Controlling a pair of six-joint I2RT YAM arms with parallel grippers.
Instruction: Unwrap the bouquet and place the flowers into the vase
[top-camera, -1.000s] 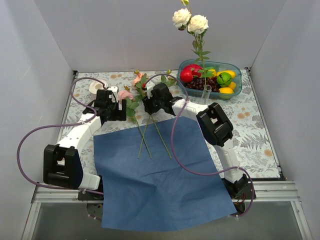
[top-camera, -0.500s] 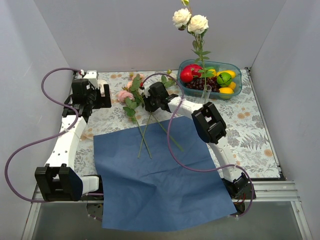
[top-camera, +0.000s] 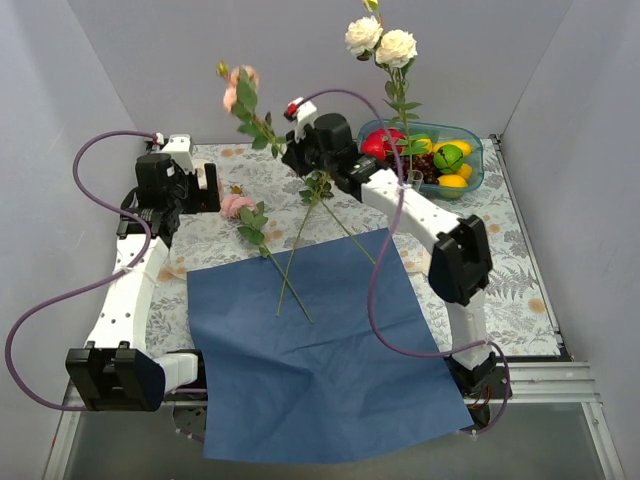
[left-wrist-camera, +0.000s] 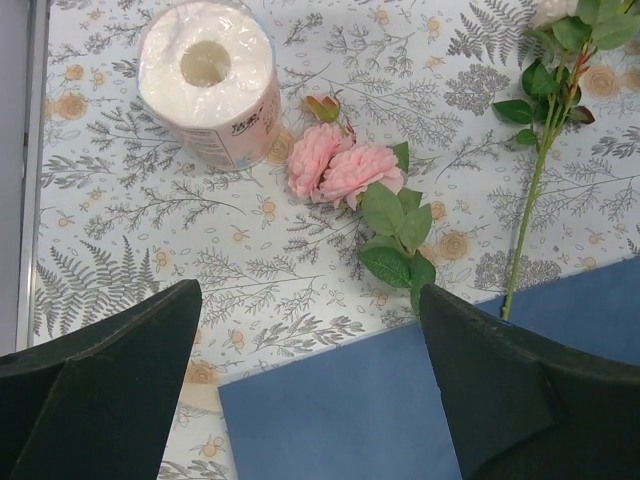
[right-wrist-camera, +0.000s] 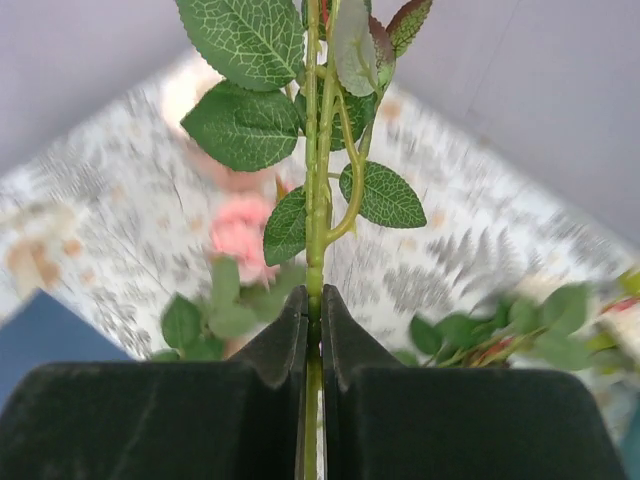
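Observation:
The blue wrapping paper (top-camera: 310, 350) lies unfolded and flat on the table. My right gripper (top-camera: 305, 158) is shut on the green stem (right-wrist-camera: 316, 200) of a peach-pink rose (top-camera: 238, 85) and holds it up above the table; the stem sits pinched between the fingers (right-wrist-camera: 285, 340). A pink rose (top-camera: 235, 205) (left-wrist-camera: 340, 170) and one more stem (top-camera: 290, 280) lie across the paper's far edge. The clear vase (top-camera: 412, 188) holds two cream roses (top-camera: 380, 42). My left gripper (top-camera: 198, 190) (left-wrist-camera: 310, 300) hangs open and empty over the paper's corner (left-wrist-camera: 400, 410).
A teal tray of fruit (top-camera: 472, 165) stands right behind the vase. A white tissue roll (left-wrist-camera: 208, 80) stands at the back left beside the pink rose. Grey walls close in the table on three sides. Purple cables loop around both arms.
My right gripper closed on a rose stem and lifted it up and back off the table. My left arm drew away to the left, its gripper still open.

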